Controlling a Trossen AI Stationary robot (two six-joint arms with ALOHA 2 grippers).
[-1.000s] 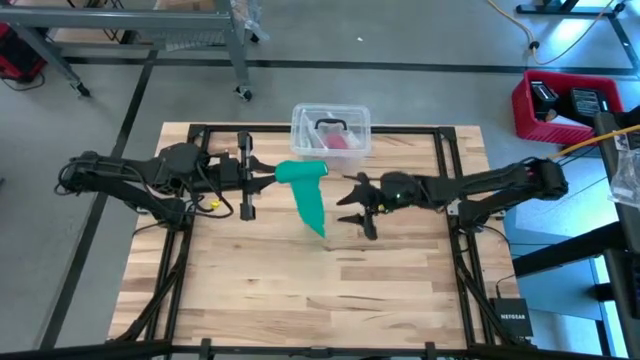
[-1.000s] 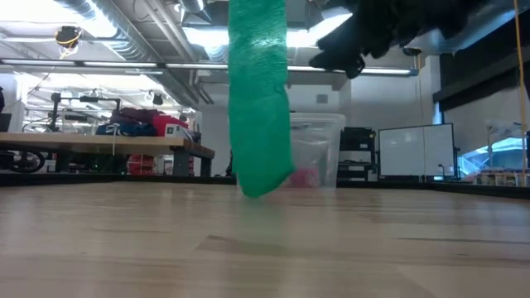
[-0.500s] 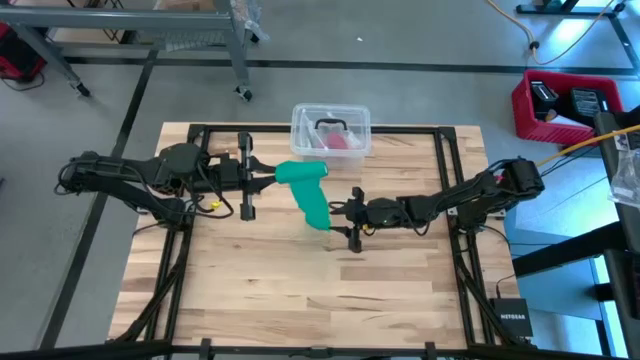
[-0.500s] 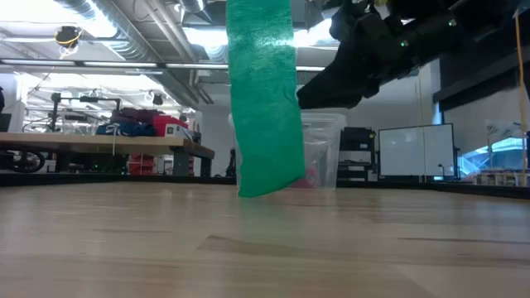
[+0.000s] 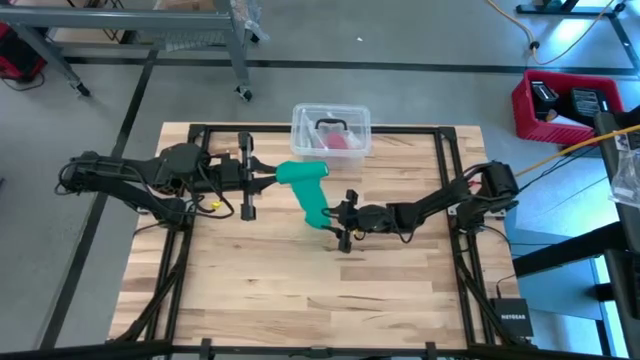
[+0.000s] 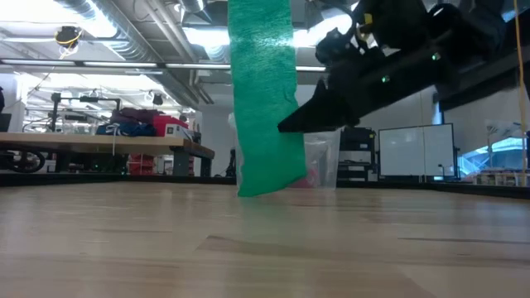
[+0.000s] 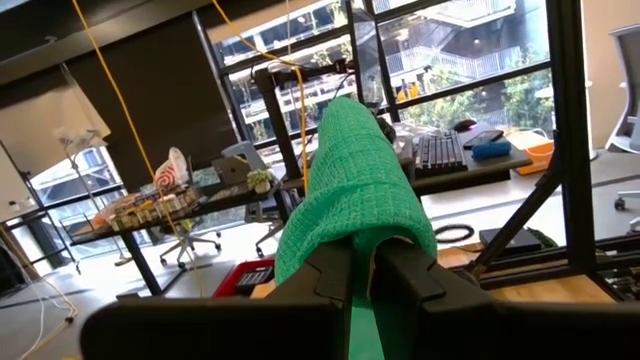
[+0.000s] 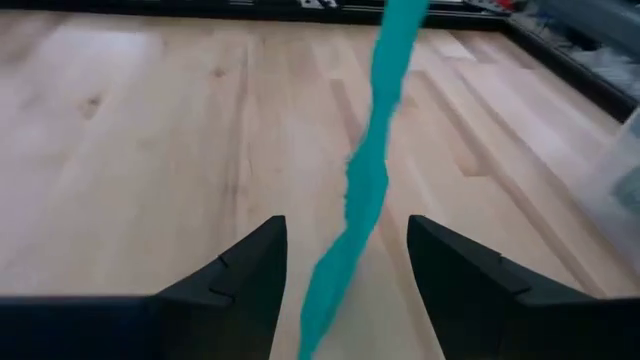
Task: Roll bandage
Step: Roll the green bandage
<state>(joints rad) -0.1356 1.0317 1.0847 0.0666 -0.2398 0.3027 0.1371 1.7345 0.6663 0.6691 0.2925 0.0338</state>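
Bandage (image 5: 308,195) hangs as a long teal-green strip, its long axis running nearly straight up and down, with the top end clamped in the left pincer (image 5: 268,176) and the free end pointing down toward the tabletop (image 5: 300,290). In the low view the strip (image 6: 263,99) drops from above the picture's top edge, and its bottom edge sits at or just above the wood; contact cannot be told. From overhead it trails from the left pincer toward the middle of the tabletop, slanting a little to the right arm's side. The left pincer (image 7: 362,262) is closed on the bandage (image 7: 352,195), the fabric bunched over its two dark fingers. The right pincer (image 5: 343,219) is beside the lower part of the strip, its fingers (image 8: 232,275) spread apart with the bandage (image 8: 362,185) running between them, not pinched. A clear plastic tub (image 5: 331,128) with a pink-red item inside stands at the far edge of the tabletop, behind the strip.
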